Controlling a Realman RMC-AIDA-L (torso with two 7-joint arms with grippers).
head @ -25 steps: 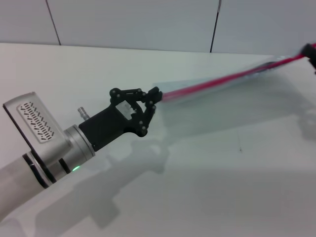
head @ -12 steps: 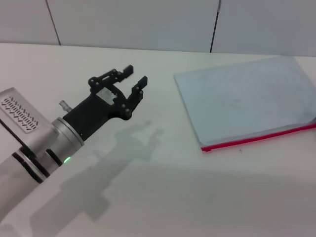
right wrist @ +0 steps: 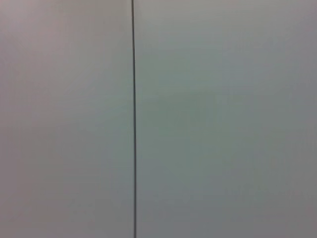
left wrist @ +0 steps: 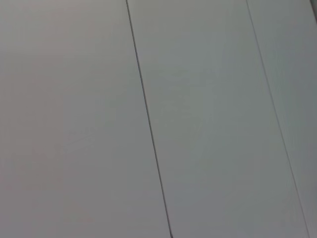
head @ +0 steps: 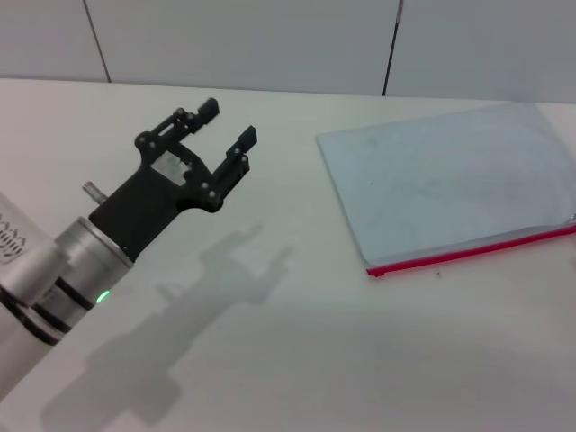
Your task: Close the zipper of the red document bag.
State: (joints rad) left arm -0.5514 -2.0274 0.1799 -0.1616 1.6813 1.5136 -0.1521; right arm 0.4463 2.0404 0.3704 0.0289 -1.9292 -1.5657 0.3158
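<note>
The red document bag (head: 445, 184), a pale blue-grey translucent pouch, lies flat on the white table at the right of the head view. Its zipper (head: 472, 250) is the thin red strip along the near long edge, running from the near left corner off the right edge of the view. My left gripper (head: 231, 124) hangs open above the table, well to the left of the bag, with nothing between its fingers. The right gripper is out of view. Both wrist views show only plain wall panels.
The white table (head: 297, 342) spreads around the bag, and the left arm's shadow falls on it. A panelled wall (head: 270, 40) with dark seams rises behind the table's far edge.
A few seconds ago the bag was held up between both grippers, the left shut on its end. Now it lies flat, and the left gripper has opened and drawn back up and left.
</note>
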